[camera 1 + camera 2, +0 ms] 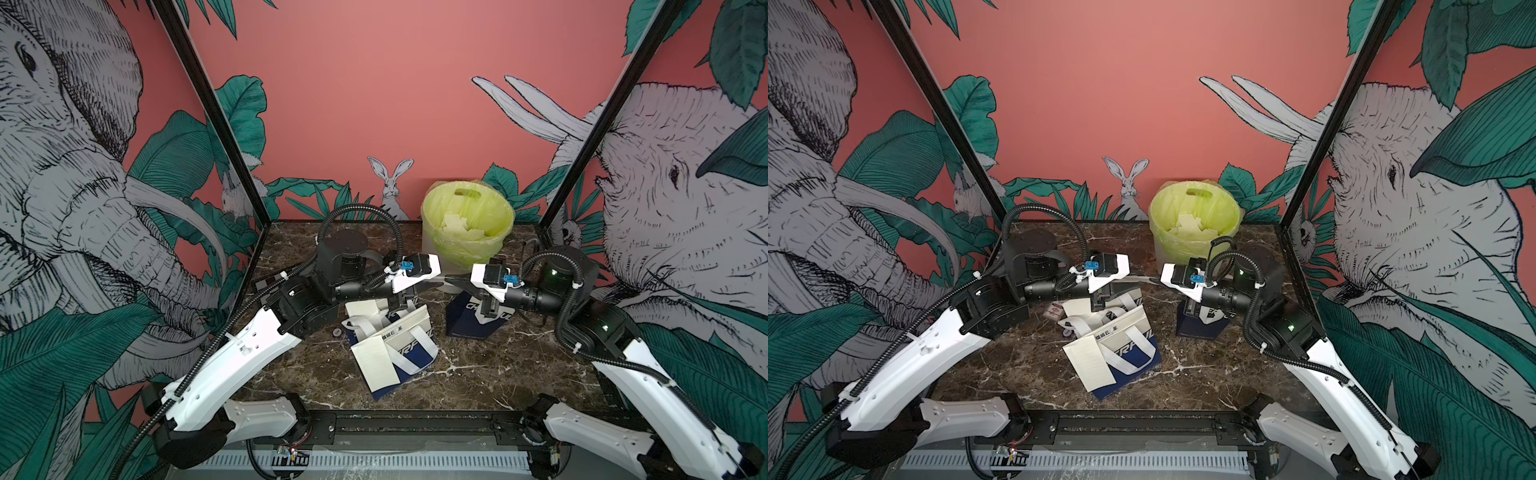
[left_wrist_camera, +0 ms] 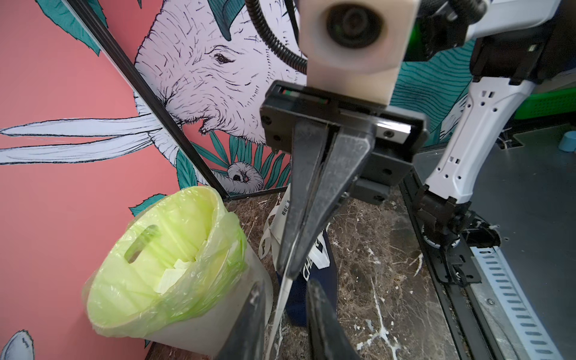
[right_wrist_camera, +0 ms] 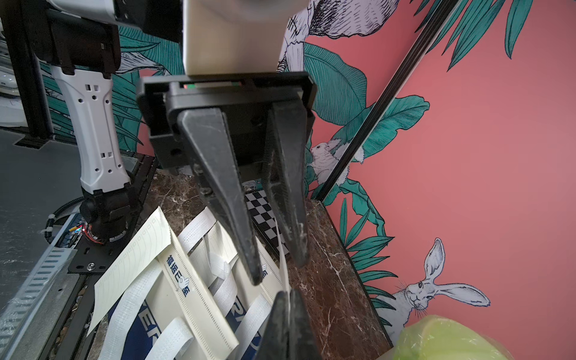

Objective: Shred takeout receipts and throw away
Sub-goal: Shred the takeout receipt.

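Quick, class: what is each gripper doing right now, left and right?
Left gripper: open, jaws either side of the receipt strip, not clamped.
Right gripper: shut on the receipt strip.

Dark marble tabletop (image 1: 498, 374), green-lined bin (image 1: 457, 253) at back, two tote bags (image 1: 415, 345) lying overlapped mid-table, third bag (image 1: 465, 326) standing nearby

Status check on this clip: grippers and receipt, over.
Right gripper shut on receipt. Left gripper open, straddling it. Upright tote bag under right gripper.

a robot lab booth: mural walls (image 1: 374, 104), marble tabletop (image 1: 478, 374).
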